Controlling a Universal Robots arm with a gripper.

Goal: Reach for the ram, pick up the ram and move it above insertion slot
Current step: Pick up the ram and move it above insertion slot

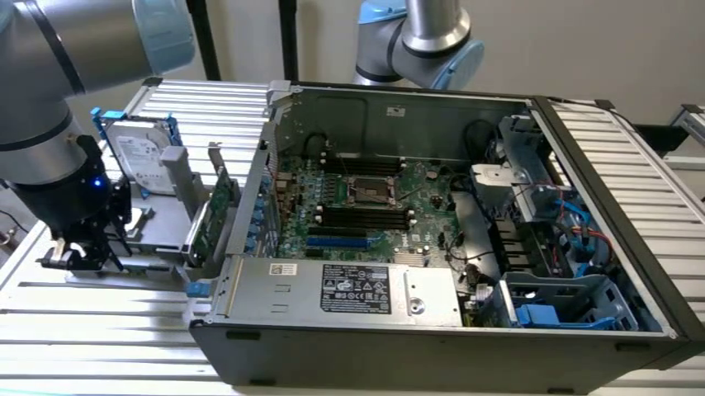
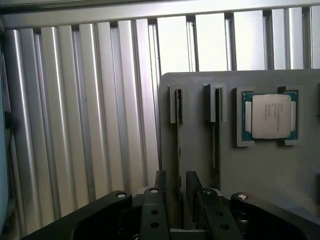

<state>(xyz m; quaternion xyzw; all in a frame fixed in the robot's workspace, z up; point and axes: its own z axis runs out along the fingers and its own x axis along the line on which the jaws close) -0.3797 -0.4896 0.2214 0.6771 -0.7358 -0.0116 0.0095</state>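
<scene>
Pincer (image 2: 176, 176) spread, its fingers either side of the ram (image 2: 178, 131), ram edge-on in grey holder (image 2: 260, 175)

The claw (image 2: 176, 176) hides the near end of the ram (image 2: 179, 145).

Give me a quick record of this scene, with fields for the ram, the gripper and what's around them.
ram: on edge in a slot of the grey holder
gripper: open, straddling the ram
processor: in a recess of the same holder
computer case: open, to the exterior view's right of the gripper
</scene>
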